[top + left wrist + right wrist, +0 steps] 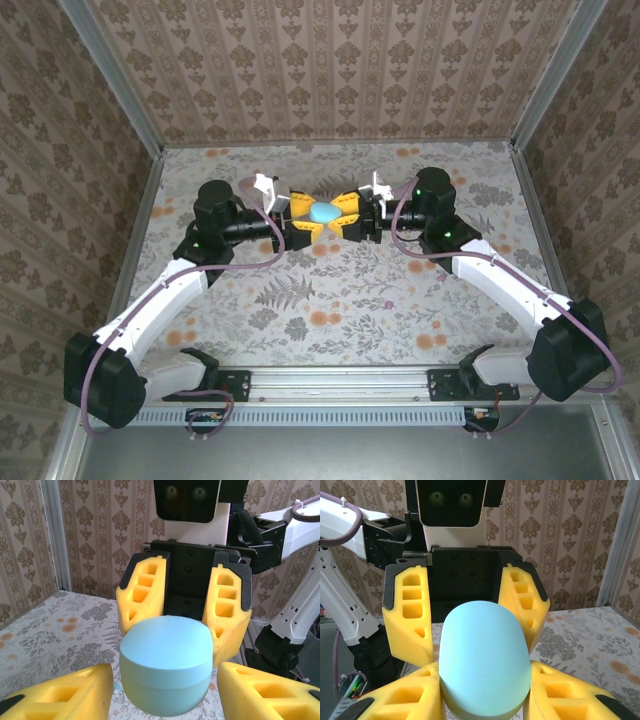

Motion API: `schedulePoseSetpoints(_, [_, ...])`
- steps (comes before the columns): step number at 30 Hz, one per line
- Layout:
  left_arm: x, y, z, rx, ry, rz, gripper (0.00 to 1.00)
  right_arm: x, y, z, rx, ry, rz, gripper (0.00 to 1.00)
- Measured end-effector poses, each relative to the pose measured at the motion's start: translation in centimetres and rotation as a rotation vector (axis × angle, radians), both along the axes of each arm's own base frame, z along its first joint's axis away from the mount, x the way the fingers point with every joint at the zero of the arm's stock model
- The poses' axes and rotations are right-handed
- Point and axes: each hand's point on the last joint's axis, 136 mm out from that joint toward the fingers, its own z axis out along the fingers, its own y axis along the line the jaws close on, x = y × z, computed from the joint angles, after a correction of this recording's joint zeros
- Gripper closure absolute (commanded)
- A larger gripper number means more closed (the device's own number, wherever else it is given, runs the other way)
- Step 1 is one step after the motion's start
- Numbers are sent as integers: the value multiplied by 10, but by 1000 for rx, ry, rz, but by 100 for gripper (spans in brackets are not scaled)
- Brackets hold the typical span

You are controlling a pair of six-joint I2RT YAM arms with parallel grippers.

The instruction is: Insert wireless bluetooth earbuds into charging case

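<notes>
— How's the light looking?
— I'm seeing it falling soft and even from above, bright enough; the arms [165,300] are casting only faint shadows on the tabletop [340,300].
— And sharpness?
— The charging case [165,670] is showing a mild sheen and reading crisp; the nearest foreground in both wrist views is going slightly soft.

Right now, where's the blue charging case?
In the top view the charging case is held above the table's far middle, clamped in the right gripper, with the left gripper open around it.
</notes>
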Motion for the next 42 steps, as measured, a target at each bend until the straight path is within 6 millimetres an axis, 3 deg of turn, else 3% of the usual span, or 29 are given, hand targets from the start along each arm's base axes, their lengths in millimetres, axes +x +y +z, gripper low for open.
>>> schedulePoseSetpoints(31, [0, -3, -2, 2, 29, -14, 54, 0, 0, 2, 4, -9, -2, 67])
schedulePoseSetpoints(42, [-1, -3, 0, -2, 29, -15, 50, -1, 1, 1, 2, -15, 2, 67])
